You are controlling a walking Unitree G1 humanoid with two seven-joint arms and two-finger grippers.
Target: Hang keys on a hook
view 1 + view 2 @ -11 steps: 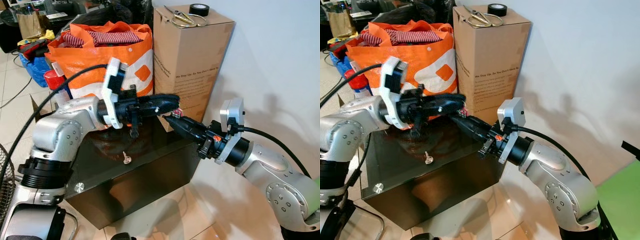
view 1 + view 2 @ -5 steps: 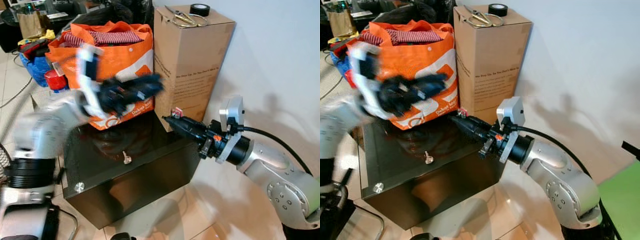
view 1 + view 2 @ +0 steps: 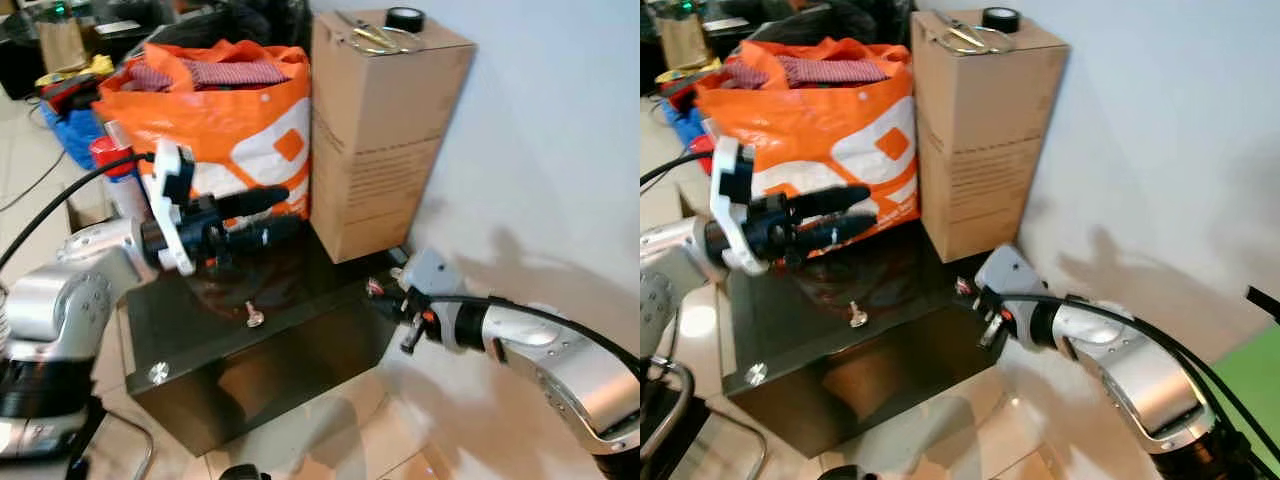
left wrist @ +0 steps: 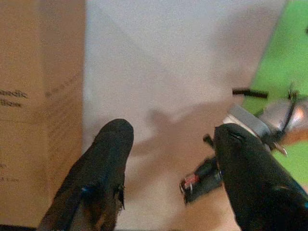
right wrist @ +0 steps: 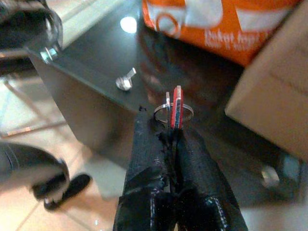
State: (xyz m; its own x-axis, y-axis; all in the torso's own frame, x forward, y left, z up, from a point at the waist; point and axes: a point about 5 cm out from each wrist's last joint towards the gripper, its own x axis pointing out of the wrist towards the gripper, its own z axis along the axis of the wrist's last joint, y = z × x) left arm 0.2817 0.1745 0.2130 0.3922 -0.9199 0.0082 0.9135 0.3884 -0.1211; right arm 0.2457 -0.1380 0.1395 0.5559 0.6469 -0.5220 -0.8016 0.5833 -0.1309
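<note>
The right fingers (image 5: 174, 126) are pinching the keys (image 5: 174, 107) tight above the dark desk (image 3: 300, 340); the hook (image 3: 254, 317) is sitting at nine o'clock from them; the left fingers (image 3: 275, 212) are hovering spread apart, gripping nothing.

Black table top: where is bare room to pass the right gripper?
Bare glass runs along the black table top's front half around the small hook. Crowded at the back: orange bag, cardboard box, left gripper. Right gripper grips the keys.
</note>
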